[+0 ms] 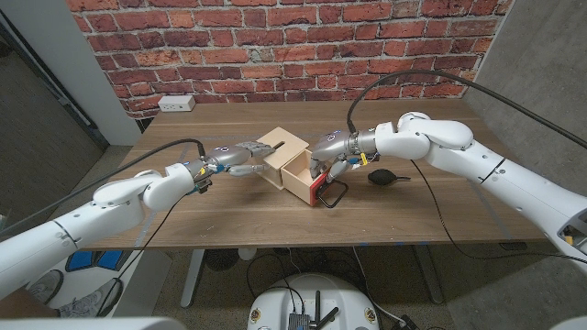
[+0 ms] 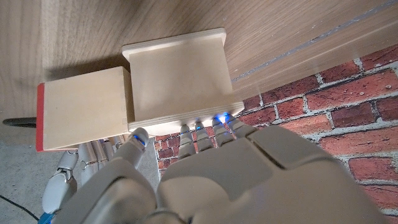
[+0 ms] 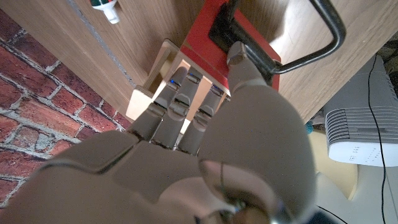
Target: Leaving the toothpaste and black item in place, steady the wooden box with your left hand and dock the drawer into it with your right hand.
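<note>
Near the middle of a wooden table (image 1: 229, 215) with a smooth brown grain: a pale plywood box (image 1: 280, 152), square-edged and closed on top. Partly slid into its near end, a matching light-wood drawer (image 1: 303, 174) with a red front panel (image 1: 317, 193) and a black wire loop handle (image 1: 335, 194).

At the box's left side, the left hand (image 1: 240, 158), reaching in from a nearly level forearm, fingers (image 2: 214, 132) held together and straight, tips pressed against the box's wall.

Over the drawer, the right hand (image 1: 330, 156), wrist bent downward, fingers (image 3: 177, 102) together and reaching down inside the drawer behind its front, thumb curled down onto the red front by the handle; drawer clasped between them.

Just right of the box, beyond the right hand, a black rounded item (image 1: 383, 177) lying flat on the table. Toothpaste tube (image 3: 106, 9) glimpsed in the right wrist view, apart from the box.

Bare table toward the near edge from the drawer's red front; more bare wood beyond the box toward a red brick wall (image 1: 275, 46).
</note>
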Tool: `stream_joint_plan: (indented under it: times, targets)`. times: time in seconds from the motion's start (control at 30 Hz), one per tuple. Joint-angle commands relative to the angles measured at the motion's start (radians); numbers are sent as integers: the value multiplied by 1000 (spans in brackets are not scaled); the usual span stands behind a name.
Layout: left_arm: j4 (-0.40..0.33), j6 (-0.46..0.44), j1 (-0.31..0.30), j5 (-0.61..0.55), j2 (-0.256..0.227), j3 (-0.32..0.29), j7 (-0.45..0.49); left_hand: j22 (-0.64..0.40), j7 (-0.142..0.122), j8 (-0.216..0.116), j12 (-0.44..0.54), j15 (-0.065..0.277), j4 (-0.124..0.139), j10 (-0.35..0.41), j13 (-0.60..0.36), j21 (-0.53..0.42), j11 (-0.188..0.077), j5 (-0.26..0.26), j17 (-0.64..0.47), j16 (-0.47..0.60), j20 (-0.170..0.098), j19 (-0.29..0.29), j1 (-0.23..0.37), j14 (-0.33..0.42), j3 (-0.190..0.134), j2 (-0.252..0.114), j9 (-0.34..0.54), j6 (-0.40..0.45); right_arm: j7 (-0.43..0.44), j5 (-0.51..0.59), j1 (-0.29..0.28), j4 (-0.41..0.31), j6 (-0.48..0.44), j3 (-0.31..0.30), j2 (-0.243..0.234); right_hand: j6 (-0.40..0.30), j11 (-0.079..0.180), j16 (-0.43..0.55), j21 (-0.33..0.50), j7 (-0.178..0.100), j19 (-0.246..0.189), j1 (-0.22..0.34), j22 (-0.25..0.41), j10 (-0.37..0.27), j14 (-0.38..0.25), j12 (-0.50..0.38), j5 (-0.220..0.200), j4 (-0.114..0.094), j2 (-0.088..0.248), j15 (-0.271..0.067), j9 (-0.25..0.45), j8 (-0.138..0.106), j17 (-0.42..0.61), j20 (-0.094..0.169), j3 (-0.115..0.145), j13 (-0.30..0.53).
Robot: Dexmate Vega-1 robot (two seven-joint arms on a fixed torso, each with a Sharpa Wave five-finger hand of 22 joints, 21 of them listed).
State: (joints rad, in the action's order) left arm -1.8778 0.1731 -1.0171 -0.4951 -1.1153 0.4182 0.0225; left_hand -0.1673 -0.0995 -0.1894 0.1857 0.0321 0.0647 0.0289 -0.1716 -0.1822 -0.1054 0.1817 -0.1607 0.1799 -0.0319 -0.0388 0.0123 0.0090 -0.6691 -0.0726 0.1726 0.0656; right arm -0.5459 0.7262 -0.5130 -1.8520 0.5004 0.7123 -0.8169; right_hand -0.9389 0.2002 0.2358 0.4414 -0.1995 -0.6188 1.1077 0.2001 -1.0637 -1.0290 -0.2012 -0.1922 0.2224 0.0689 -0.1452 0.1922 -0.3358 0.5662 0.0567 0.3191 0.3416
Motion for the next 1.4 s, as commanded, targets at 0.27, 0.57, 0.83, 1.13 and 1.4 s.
stream_joint_plan:
  times: [0.27, 0.57, 0.83, 1.13, 1.4]
  targets:
    - [11, 12, 14, -1, 4, 8, -9, -1, -2, -4, -1, 100, 0, 3, -1, -8, 0, 4, -5, -4, -163, 9, 2, 4, 3, -50, 1, 10, -34, -19, 42, 55, 28, 25, 17, -10, 4, 7, 17, 2, 9, -73, -1, -1, -13, -4, -4, -61, 78, -94, 3, -4, 4, 152, 68, 5]
    - [13, 11, 18, 0, 6, 12, -17, -1, -2, -5, -1, 100, -1, 6, -1, -8, 0, 5, -5, -4, -162, 11, 3, 6, 3, -51, 1, 12, -33, -26, 55, 84, 38, 30, 19, -7, 4, 7, 28, 1, 12, -80, -1, 0, -12, -4, -4, -61, 79, -93, 3, -2, 5, 152, 71, 4]
    - [19, 13, 29, -4, 13, 19, -22, -1, -1, -5, 0, 99, -3, 10, -1, -8, -1, 5, -4, -4, -163, 13, 4, 8, 2, -52, 1, 15, -27, -24, 63, 90, 43, 32, 24, -10, 4, 8, 40, 2, 15, -84, -2, 1, -12, -5, -4, -61, 78, -93, 3, -1, 6, 153, 73, 6]
    - [16, 7, 30, -6, 16, 22, -26, -1, 1, -5, -1, 98, -4, 11, -1, -8, 1, 5, -4, -4, -163, 14, 5, 10, 1, -53, 1, 19, -13, -17, 67, 90, 44, 32, 28, -12, 4, 9, 51, 2, 19, -83, -2, -1, -13, -5, -4, -59, 77, -94, 5, -3, 6, 152, 76, 4]
    - [18, 14, 33, -8, 17, 26, -25, -1, 2, -5, -1, 99, -5, 13, -1, -7, 2, 5, -4, -4, -163, 15, 6, 11, 0, -54, 1, 21, 7, -5, 66, 88, 43, 30, 30, -10, 3, 8, 58, 3, 22, -87, -2, 1, -11, -4, -3, -60, 77, -93, 3, 0, 5, 152, 78, 4]
